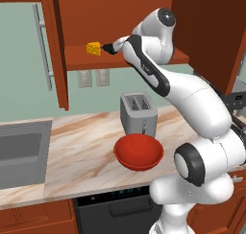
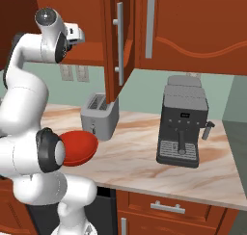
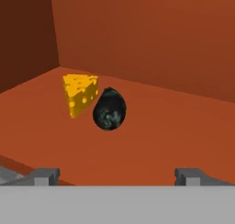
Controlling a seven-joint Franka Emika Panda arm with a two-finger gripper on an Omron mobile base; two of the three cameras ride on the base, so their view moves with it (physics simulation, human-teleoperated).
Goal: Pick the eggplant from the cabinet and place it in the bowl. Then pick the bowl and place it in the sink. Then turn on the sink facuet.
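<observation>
No task step was complete. Nearest the base, the red bowl [image 1: 138, 152] sat empty on the marble counter [image 1: 81, 151], with the toaster [image 1: 138, 113] just behind it and the sink [image 1: 21, 154] at its 9 o'clock. The arm was raised and reached into the cabinet [image 1: 120, 55]. The gripper [image 3: 117, 175] was released, jaws wide apart, holding nothing. Farther in, the eggplant [image 3: 109, 109] lay on the shelf, the cheese wedge [image 3: 79, 93] touching it at 10 o'clock. Grasping, both placements and the faucet remained.

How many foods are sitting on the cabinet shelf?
2: the yellow cheese wedge and the dark eggplant right beside it, on the cabinet shelf. More could hide outside the hand view.
</observation>
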